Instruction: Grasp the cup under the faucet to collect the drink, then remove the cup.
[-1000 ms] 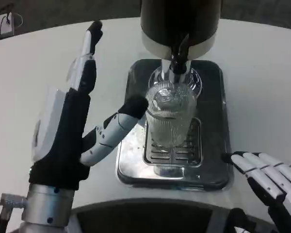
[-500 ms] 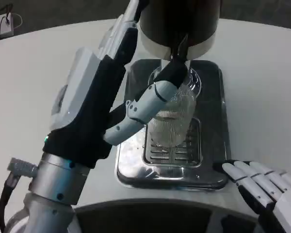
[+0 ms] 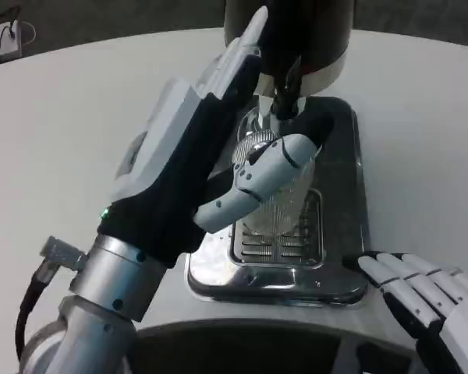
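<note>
left hand (image 3: 195,167) has moved in from table side, fingers now open near cup (image 3: 277,195) under faucet (image 3: 285,97), not yet gripping; right hand (image 3: 421,292) open, idle.

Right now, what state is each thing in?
Clear ribbed glass cup: upright on the drip grate, under the faucet.
Black faucet: flow not discernible.
Steel drip tray: flat on the table.
Left hand: open near the cup.
Right hand: resting open.

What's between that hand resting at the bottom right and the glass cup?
In the head view, just the metal drip tray, its rim and grille, lies between the right hand and the cup.
</note>
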